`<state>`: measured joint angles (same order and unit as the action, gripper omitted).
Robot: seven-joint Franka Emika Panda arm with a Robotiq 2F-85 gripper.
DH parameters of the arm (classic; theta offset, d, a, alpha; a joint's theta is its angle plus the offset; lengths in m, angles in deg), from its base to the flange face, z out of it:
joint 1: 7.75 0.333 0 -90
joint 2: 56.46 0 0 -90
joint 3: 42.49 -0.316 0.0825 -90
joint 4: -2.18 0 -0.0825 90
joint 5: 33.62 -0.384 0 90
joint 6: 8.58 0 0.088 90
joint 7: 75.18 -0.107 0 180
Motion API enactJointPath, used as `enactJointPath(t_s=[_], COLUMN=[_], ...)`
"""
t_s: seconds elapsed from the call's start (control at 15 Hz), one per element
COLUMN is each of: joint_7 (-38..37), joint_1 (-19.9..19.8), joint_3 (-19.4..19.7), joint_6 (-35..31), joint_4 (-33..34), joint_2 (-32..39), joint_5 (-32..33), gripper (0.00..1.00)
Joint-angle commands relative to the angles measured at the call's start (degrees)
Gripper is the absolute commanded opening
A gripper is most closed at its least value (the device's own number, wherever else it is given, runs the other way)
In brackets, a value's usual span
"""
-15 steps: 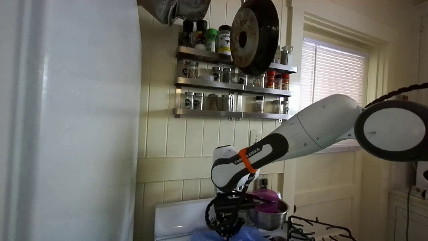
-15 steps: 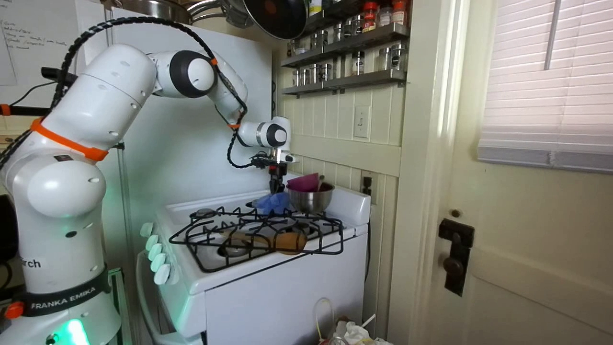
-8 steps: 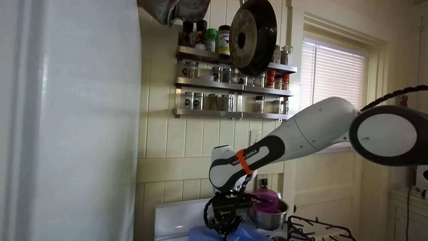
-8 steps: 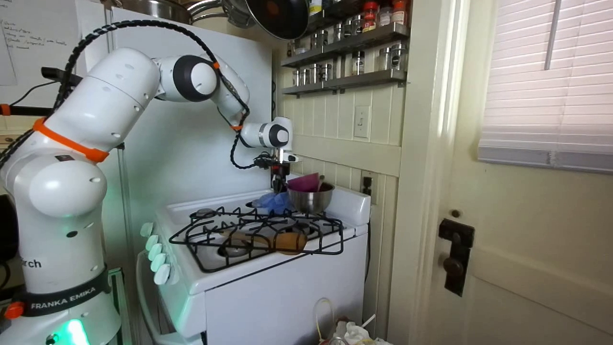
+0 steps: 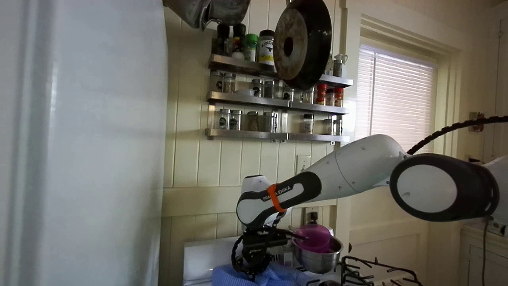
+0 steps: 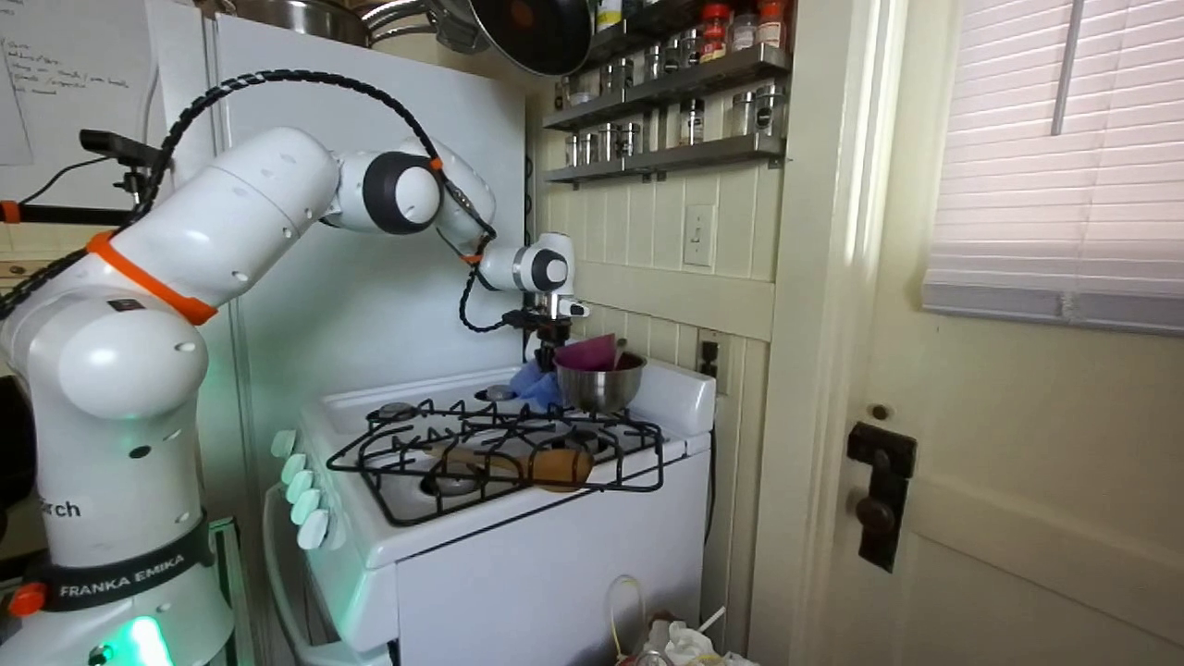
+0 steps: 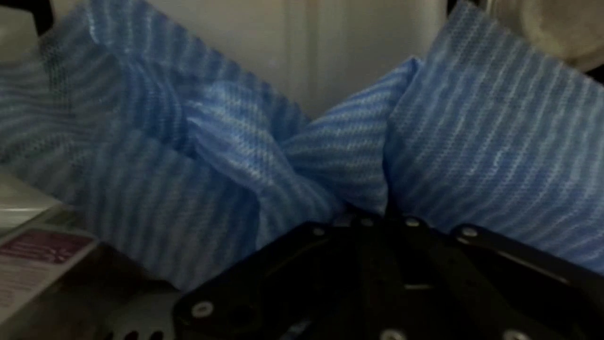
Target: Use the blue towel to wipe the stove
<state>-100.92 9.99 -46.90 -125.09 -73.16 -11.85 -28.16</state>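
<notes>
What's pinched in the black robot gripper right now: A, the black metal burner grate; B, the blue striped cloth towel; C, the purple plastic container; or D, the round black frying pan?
B: the wrist view shows the blue striped cloth towel gathered into folds where the fingers of the black robot gripper close together.

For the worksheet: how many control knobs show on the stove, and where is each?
5, in an exterior view, in a row along the front of the stove: top knob, second knob, middle knob, fourth knob, bottom knob. A hidden one cannot be ruled out.
</notes>
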Motion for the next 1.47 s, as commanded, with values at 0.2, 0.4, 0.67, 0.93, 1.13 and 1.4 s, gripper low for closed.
enactJointPath(t_s=[0.2, 0.4, 0.67, 0.93, 1.13, 1.4], joint_7=[15.5, 22.1, 29.7, 35.7, 41.6, 40.9], joint_1=[0.4, 0.7, 1.3, 2.2, 3.3, 3.5], joint_3=[-2.9, -4.0, -5.5, -7.4, -8.7, -8.0], joint_6=[2.7, 4.0, 8.0, 13.3, 16.6, 14.9], joint_4=[12.4, 16.4, 23.0, 30.9, 34.8, 31.0], joint_2=[7.5, 9.7, 13.5, 17.7, 19.9, 17.3], joint_5=[-1.0, -0.9, -1.0, -0.1, 0.2, -0.2], gripper=[0.01, 0.01, 0.01, 0.01, 0.01, 0.04])
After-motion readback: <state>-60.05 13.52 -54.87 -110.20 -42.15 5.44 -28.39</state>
